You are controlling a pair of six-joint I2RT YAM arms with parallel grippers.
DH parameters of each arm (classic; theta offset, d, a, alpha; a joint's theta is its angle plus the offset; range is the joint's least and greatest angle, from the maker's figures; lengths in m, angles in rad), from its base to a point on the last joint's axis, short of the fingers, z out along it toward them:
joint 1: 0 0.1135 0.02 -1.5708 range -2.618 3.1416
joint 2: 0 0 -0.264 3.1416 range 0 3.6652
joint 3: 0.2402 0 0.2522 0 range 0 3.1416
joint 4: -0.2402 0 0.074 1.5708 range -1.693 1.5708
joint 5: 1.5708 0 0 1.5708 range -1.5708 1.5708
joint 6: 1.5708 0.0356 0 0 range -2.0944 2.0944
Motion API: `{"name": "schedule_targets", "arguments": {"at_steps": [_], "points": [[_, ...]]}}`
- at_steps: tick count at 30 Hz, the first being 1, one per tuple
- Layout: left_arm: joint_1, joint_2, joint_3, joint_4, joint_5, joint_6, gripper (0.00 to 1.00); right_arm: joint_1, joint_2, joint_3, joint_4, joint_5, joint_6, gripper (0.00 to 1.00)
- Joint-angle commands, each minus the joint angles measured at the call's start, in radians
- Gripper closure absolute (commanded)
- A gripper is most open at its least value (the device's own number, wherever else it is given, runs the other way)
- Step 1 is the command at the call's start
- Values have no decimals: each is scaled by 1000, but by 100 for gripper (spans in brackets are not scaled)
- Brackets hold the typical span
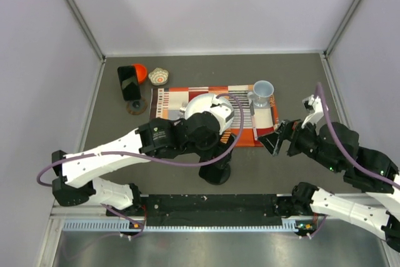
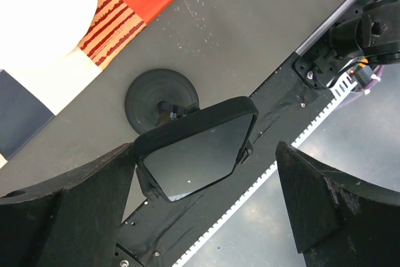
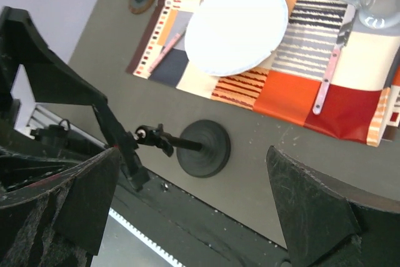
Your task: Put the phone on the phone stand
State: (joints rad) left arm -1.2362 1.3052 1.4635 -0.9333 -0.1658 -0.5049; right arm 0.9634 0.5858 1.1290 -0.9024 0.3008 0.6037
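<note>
Though left claw (image 2: pixel 205 148) and right claw (image 3: pixel 194 151) wide open, empty: one phone (image 1: pixel 128 82), one stand (image 1: pixel 136 107).

Fixed overhead view from the near side; two close downward wrist views, black post (image 3: pixel 203 148) common to both.

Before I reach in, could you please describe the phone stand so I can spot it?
Find the orange-striped placemat, then look just in front of its near edge. The phone stand there has a round black base; the farther post has a brown one.
</note>
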Motion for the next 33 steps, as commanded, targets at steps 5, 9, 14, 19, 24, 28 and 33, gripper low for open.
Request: {"name": "schedule_targets", "arguments": {"at_steps": [5,9,14,19,24,28,33], "points": [[-65,78,12,4,-213,-136,2,-9,-23,-57,-10,1,-51,1],[-81,141,47,-42,-310,-188,2,-8,-47,-92,-9,-3,-73,1],[-92,193,66,-59,-389,-231,14,-8,-76,-127,-6,-12,-90,1],[-92,194,80,-99,-405,-256,79,-9,-115,-199,39,-48,-85,1],[-92,135,48,-117,-452,-262,100,-8,-156,-279,83,-57,-36,1],[-83,72,34,-156,-488,-222,100,-9,-196,-357,152,-92,5,2],[41,11,54,-260,-453,-181,100,-9,-277,-469,256,-133,7,2]]}}
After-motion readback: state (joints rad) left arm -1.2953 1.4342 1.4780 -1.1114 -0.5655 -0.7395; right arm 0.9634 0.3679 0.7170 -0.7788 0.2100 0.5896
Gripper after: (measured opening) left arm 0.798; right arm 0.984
